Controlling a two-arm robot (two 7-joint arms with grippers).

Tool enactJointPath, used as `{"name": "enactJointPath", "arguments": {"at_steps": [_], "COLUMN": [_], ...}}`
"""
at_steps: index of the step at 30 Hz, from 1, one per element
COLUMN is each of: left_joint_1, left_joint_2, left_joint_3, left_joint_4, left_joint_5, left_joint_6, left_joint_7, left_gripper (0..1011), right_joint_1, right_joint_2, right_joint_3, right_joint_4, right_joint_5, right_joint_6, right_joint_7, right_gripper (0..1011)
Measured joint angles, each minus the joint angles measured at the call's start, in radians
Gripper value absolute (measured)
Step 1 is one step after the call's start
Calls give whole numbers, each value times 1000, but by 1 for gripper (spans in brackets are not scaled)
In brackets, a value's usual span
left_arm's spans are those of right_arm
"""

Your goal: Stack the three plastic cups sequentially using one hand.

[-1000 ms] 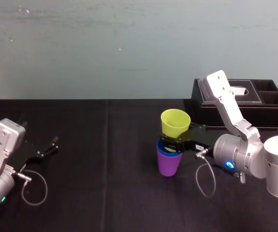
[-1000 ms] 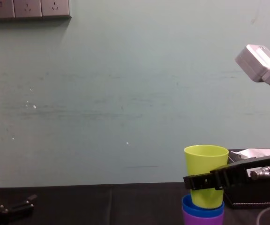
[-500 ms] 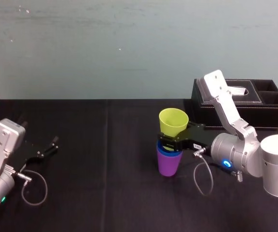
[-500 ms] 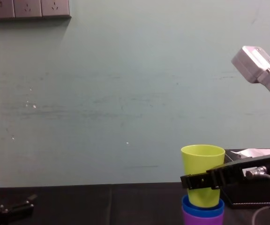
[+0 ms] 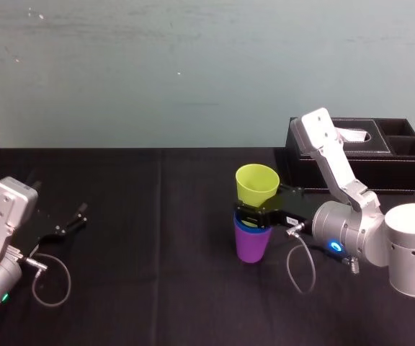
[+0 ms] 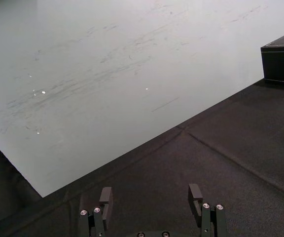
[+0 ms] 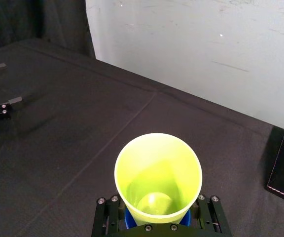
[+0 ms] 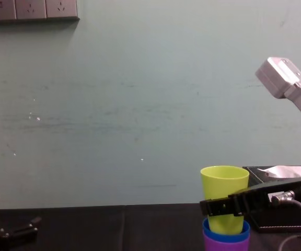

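Note:
The purple cup (image 5: 251,246) stands upright mid-table with the blue cup (image 5: 248,225) nested in it, only the blue rim (image 8: 226,229) showing. My right gripper (image 5: 255,214) is shut on the yellow-green cup (image 5: 256,184), one finger on each side of its lower half. That cup is upright, with its base dipping inside the blue rim. From the right wrist view I look down into the yellow-green cup (image 7: 158,173), with blue (image 7: 182,219) just visible beneath. My left gripper (image 5: 73,220) rests open at the table's left, its fingers (image 6: 106,196) apart with nothing between them.
A black tissue box (image 5: 359,155) stands at the back right, just behind my right arm. The black tablecloth (image 5: 157,238) is bare between the two arms. A loose cable (image 5: 49,277) curls beside the left wrist.
My right gripper has carried the yellow-green cup downward and slightly left, so its base now sits lower inside the blue cup. The left arm has not moved.

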Motion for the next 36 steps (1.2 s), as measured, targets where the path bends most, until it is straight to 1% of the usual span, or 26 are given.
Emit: {"name": "enactJointPath", "arguments": {"at_steps": [11,20,25,29,32,36], "left_joint_1": [0,0,0,0,0,0], "left_joint_2": [0,0,0,0,0,0], "left_joint_3": [0,0,0,0,0,0], "left_joint_4": [0,0,0,0,0,0], "left_joint_5": [0,0,0,0,0,0], "left_joint_6": [0,0,0,0,0,0], "left_joint_7": [0,0,0,0,0,0], "left_gripper": [1000,1000,1000,1000,1000,1000], "right_joint_1": [-2,-2,-2,-2,-2,-2], "right_joint_2": [-4,-4,-3,-3,-3,-3], "right_joint_3": [-3,-2,-2,-2,-2,-2], "right_joint_4": [17,16,15,14,14,14], "right_joint_5": [-1,-1,-1,-2,-2,-3], "right_joint_6": [-17,-17,-15,-14,-14,-13], "right_joint_7": [-5,-5,-5,-4,-4,-4], "right_gripper": [710,715,813,931,998,1003]}}
